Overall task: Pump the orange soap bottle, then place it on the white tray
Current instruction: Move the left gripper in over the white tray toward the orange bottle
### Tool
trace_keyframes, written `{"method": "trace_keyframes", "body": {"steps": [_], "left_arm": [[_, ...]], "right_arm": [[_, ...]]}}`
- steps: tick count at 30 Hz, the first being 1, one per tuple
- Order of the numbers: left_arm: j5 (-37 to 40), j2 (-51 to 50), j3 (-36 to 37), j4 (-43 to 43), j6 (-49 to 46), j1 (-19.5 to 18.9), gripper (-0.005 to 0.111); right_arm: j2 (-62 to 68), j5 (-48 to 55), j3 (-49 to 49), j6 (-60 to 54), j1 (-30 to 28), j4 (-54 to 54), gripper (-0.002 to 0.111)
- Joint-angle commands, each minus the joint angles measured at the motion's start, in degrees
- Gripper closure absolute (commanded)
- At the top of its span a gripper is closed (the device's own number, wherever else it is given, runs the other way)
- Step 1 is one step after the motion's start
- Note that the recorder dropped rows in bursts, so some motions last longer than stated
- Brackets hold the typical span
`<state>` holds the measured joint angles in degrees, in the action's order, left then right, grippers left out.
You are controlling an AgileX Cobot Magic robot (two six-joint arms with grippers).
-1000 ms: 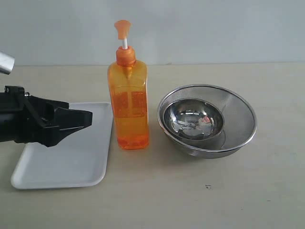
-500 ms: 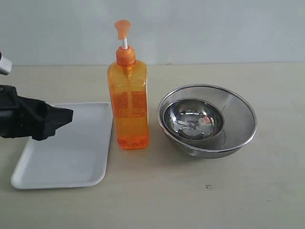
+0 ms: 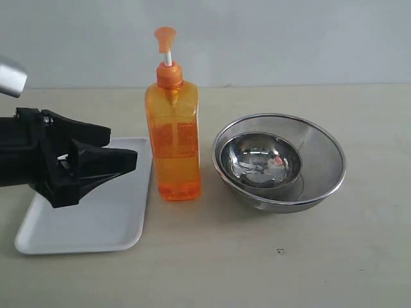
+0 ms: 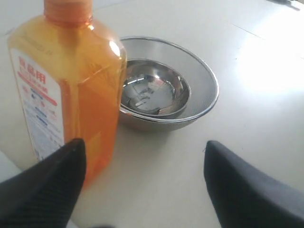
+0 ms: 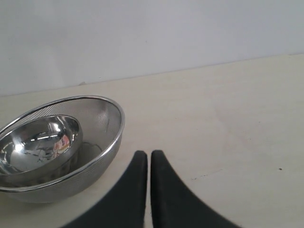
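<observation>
Orange soap bottle (image 3: 173, 141) and white tray (image 3: 96, 224), one each, two nested steel bowls (image 3: 318, 160); left hand (image 4: 143, 145) apart, right hand (image 5: 148, 155) together.

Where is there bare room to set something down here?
Bare table lies in front of the white tray, orange soap bottle and steel bowls. The tray's near part is free. Crowded: open left gripper over the tray, beside the bottle.

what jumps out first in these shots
The orange bottle stands upright mid-table, beside the tray, not on it. Two nested steel bowls sit on its other side. The black left gripper hangs open over the tray, aimed at the bottle.
</observation>
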<state>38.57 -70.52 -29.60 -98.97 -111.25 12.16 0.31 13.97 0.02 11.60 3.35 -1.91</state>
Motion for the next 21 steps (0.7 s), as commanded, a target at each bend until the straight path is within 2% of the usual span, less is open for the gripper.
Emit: {"method": "trace_keyframes", "body": {"steps": [1, 3, 4, 6, 8, 9, 10, 12, 15, 17, 19, 21], "left_arm": [[-3.06, 0.36, -0.04, -0.98, -1.50, 1.27, 0.042], [-3.68, 1.34, 0.20, -0.98, -1.20, 1.27, 0.042], [-4.77, 1.75, -0.55, 6.37, 1.70, 1.27, 0.042], [-6.19, 1.75, -1.46, 15.68, 8.71, 1.27, 0.042], [-7.05, 1.75, -2.48, 27.05, 19.16, 1.27, 0.042], [-7.81, 1.75, -3.66, 38.22, 34.83, 1.69, 0.042], [-11.59, 1.75, -3.79, 41.30, 44.05, 2.96, 0.042], [-14.64, 1.75, -3.79, 38.50, 47.91, 3.67, 0.042], [-14.69, 1.84, -3.79, 28.77, 41.73, 5.31, 0.042], [-16.67, 1.84, -3.79, 29.41, 44.28, 6.84, 0.042], [-19.65, 1.88, -3.94, 44.36, 62.93, 8.78, 0.042], [-24.48, 2.12, -4.17, 65.93, 88.56, 10.27, 0.042]], "right_arm": [[-0.31, -0.52, -0.02, 0.00, 0.13, -0.04, 0.108], [-0.31, -0.52, -0.02, 0.00, 0.13, -0.04, 0.108], [-0.31, -0.52, -0.02, 0.00, 0.13, -0.04, 0.108], [-0.31, -0.52, -0.02, 0.00, 0.13, -0.04, 0.108], [-0.31, -0.52, -0.02, 0.00, 0.13, -0.04, 0.108], [-0.31, -0.52, -0.02, 0.00, 0.13, -0.04, 0.108], [-0.31, -0.52, -0.02, 0.00, 0.13, -0.04, 0.108], [-0.31, -0.52, -0.02, 0.00, 0.13, -0.04, 0.108], [-0.31, -0.52, -0.02, 0.00, 0.13, -0.04, 0.108], [-0.31, -0.52, -0.02, 0.00, 0.13, -0.04, 0.108], [-0.31, -0.52, -0.02, 0.00, 0.13, -0.04, 0.108], [-0.31, -0.52, -0.02, 0.00, 0.13, -0.04, 0.108]]}}
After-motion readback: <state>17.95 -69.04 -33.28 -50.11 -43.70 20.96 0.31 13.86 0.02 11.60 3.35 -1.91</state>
